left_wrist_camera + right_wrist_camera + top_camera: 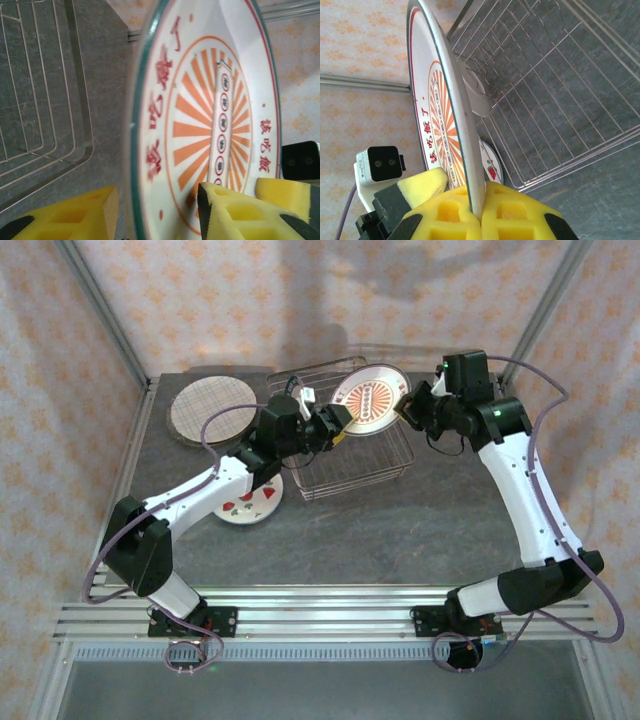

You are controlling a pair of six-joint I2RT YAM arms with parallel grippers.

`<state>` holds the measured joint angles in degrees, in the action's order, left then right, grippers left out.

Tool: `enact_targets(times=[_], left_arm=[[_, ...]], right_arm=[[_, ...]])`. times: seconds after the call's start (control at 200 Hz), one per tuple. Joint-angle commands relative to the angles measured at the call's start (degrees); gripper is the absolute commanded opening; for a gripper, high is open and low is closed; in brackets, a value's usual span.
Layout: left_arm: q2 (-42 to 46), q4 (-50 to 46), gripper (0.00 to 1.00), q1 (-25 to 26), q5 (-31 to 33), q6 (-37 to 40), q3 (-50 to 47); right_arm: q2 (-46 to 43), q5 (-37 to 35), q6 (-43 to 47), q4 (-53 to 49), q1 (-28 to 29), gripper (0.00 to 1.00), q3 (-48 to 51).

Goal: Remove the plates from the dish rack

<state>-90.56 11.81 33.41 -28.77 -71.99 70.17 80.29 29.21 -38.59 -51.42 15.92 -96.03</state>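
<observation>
The dark-rimmed sunburst plate (368, 400) is held tilted in the air at upper centre of the top view, above the dish rack (365, 475). The right gripper (479, 202) pinches its rim. The left gripper (157, 192) straddles the opposite rim; contact cannot be determined. A plaid plate (212, 408) lies at upper left, and a red-fruit plate (250, 505) lies left of centre.

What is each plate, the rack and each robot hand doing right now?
sunburst plate: tilted in the air, gripped at its rim.
right gripper: shut on the sunburst plate.
left gripper: open, fingers either side of that plate's rim.
dish rack: sitting on the table.
plaid plate: lying flat on the table.
red-fruit plate: lying flat, partly under the left arm.
</observation>
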Motion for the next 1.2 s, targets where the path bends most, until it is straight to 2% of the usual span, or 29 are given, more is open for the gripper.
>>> enact_targets(times=[0.0,0.23,0.395,0.5,0.676,0.821,0.971,1.196], left_arm=[[-0.6,1.6,0.36,0.6,0.6,0.2,2.3],[0.5,0.3,0.18,0.6,0.9,0.9,1.7],[1.0,-0.7,0.0,0.6,0.6,1.3,1.5],[1.6,-0.6,0.0,0.5,0.6,1.3,1.0],[3.8,0.6,0.0,0.4,1.6,1.0,-0.5],[5.6,1.1,0.0,0.0,2.0,0.7,-1.7],[8.6,1.7,0.0,-1.2,2.3,-0.6,-4.5],[15.8,0.1,0.0,-4.9,2.7,-1.7,-10.2]], right_arm=[[-2.4,2.7,-2.4,5.5,-0.2,0.0,0.9],[-2.4,2.2,-2.2,5.1,-0.2,0.0,1.9],[-2.6,1.6,-1.4,4.7,-0.2,0.0,2.4],[-2.2,1.6,-0.2,3.6,-0.2,0.0,1.8],[-1.8,0.6,2.0,1.4,-0.2,0.32,0.6],[-1.8,0.6,2.9,0.8,-0.2,0.43,0.2],[-1.7,-0.1,4.5,-0.3,-0.1,0.49,-0.9],[-2.1,-2.9,9.1,-0.5,1.5,0.5,-2.1]])
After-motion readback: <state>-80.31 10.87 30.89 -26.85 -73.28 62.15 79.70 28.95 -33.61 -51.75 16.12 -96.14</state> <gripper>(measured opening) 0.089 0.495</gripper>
